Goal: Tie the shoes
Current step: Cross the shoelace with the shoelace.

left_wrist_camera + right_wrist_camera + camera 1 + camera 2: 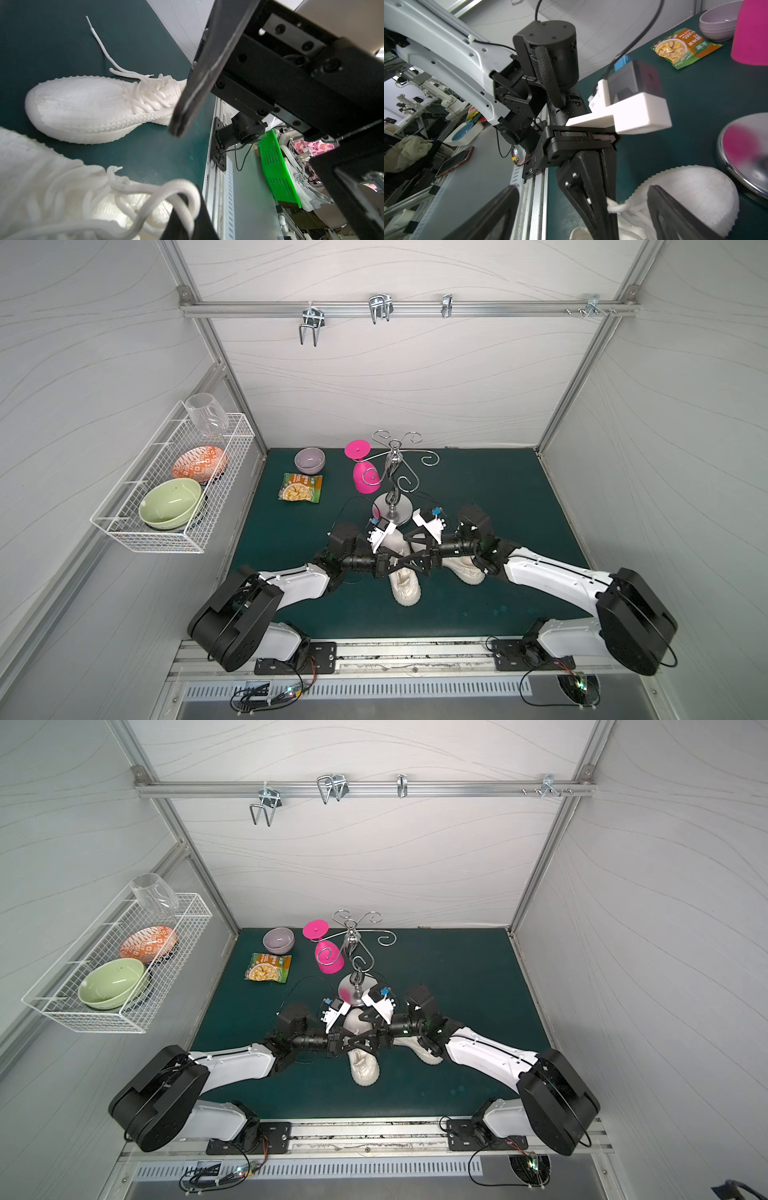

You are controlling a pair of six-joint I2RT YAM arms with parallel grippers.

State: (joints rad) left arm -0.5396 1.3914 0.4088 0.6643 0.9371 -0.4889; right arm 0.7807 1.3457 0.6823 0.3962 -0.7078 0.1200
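Observation:
Two cream-white shoes lie mid-table in both top views, one under the crossed grippers, the other beneath the right arm. My left gripper is shut on a loop of white lace rising from the near shoe. The second shoe lies beyond it with loose laces. My right gripper stands wide open, its fingers straddling the left gripper's shut tips and the pinched lace above the shoe's tongue.
A metal glass stand stands just behind the shoes, a pink wine glass hanging on it. A purple bowl and snack packet lie back left. A wire basket with bowls hangs on the left wall.

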